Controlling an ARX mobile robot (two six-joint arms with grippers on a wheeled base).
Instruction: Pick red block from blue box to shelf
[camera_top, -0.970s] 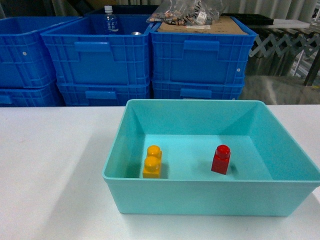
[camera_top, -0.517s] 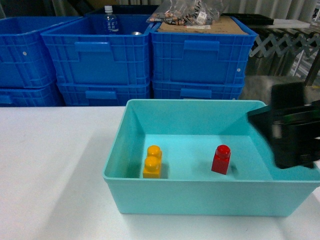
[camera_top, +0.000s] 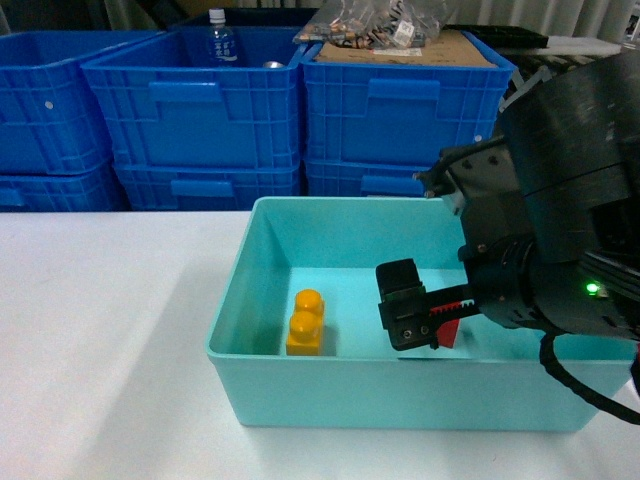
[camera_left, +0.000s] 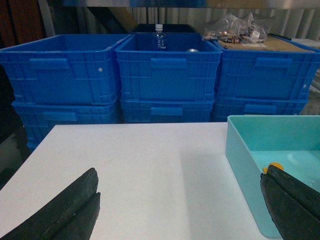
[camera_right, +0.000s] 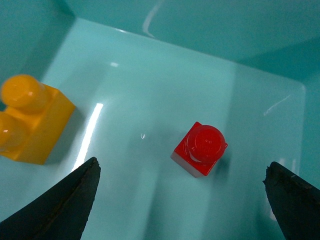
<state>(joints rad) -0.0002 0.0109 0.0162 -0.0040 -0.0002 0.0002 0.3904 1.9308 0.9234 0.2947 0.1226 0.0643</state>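
The red block (camera_right: 200, 148) stands upright on the floor of the blue box (camera_right: 175, 30), stud up. My right gripper (camera_right: 181, 170) hangs open above it, one finger on each side, touching nothing. In the head view the right gripper (camera_top: 440, 320) is over the blue box (camera_top: 400, 395) and hides most of the red block (camera_top: 452, 332). My left gripper (camera_left: 180, 172) is open over bare white table, left of the blue box (camera_left: 240, 150). The shelf is out of view.
A yellow-orange two-stud brick (camera_top: 305, 325) lies in the box's left half. Stacked dark blue crates (camera_top: 200, 110) line the far side of the white table (camera_top: 100, 330), holding a water bottle (camera_top: 220, 40) and a plastic bag (camera_top: 375, 25) on cardboard.
The right arm came in from the right edge and now hangs over the box, covering the red block in the head view. Both bricks have stayed put.
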